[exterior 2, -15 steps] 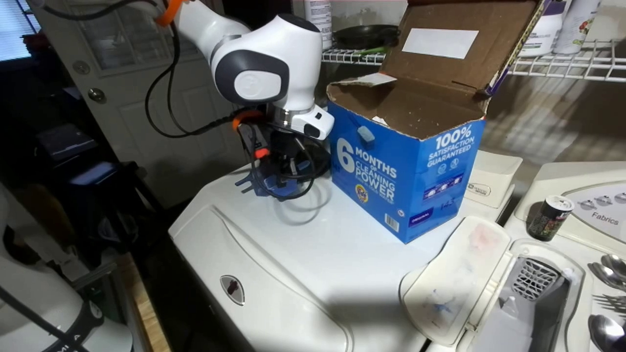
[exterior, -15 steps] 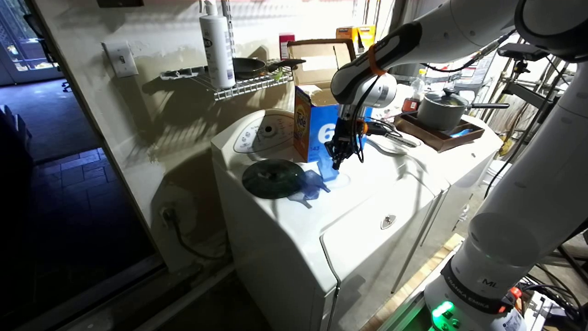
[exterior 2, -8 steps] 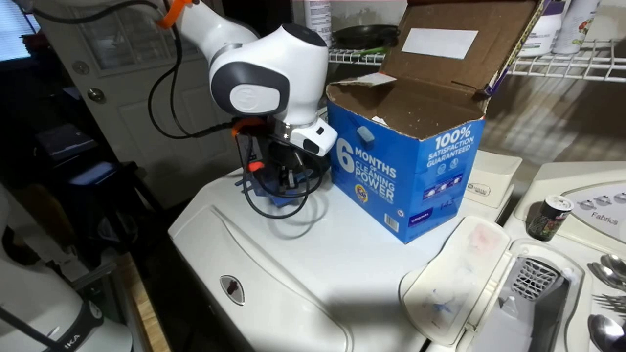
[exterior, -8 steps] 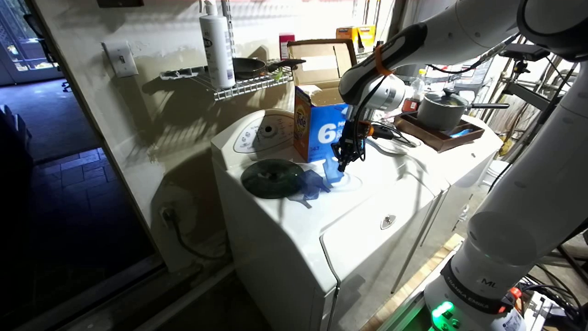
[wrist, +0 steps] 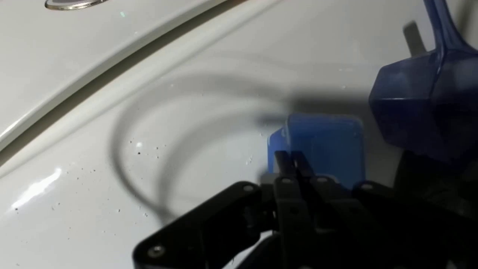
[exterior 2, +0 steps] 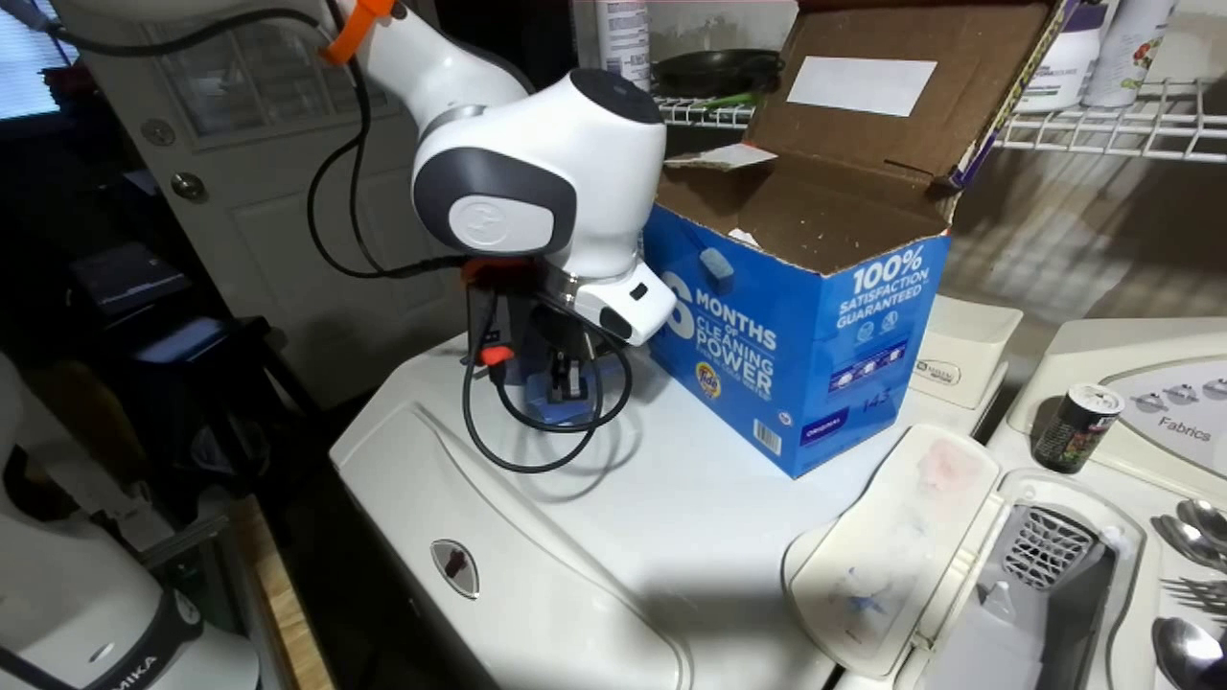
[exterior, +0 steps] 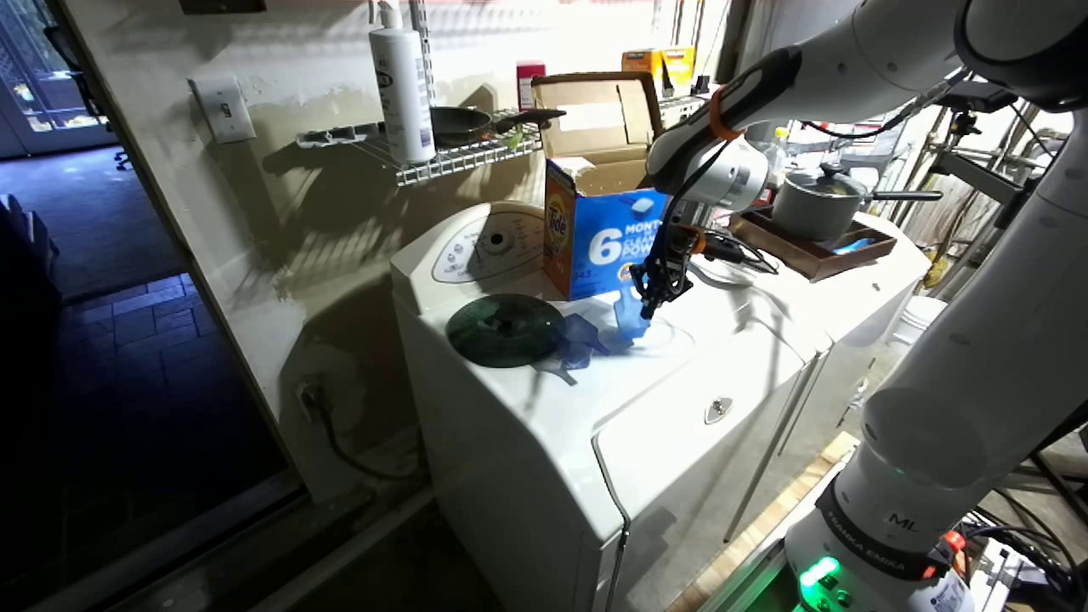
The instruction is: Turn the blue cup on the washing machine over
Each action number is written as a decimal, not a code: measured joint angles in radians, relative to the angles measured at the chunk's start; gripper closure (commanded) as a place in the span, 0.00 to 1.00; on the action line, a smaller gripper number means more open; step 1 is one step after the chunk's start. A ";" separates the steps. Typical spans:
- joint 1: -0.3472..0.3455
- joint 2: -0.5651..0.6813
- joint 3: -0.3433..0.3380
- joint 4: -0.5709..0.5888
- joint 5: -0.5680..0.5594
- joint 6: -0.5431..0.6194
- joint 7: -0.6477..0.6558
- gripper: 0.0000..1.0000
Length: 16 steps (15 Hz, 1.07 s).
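Blue plastic cup (exterior: 631, 316): pinched by its wall in the nearly closed gripper (wrist: 291, 154), on or just above the washing machine (exterior: 586, 399), near side of the Tide carton (exterior: 605, 242). Judged light, stiff and slippery; a firm wall hold is advised.

In an exterior view, a tiled floor (exterior: 153, 331) lies in bluish gloom at left. The patchy wall (exterior: 280, 170) bears a light switch (exterior: 223, 110).

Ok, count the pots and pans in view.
2: a lidded saucepan on the brown tray, and a dark frying pan on the wire shelf; others may be hidden.
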 measured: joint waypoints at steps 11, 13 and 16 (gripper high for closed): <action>-0.002 -0.072 0.012 -0.046 -0.009 0.050 0.022 0.01; 0.003 -0.103 0.036 -0.057 -0.073 0.067 0.078 0.00; 0.008 -0.155 0.083 -0.067 -0.222 0.075 0.209 0.00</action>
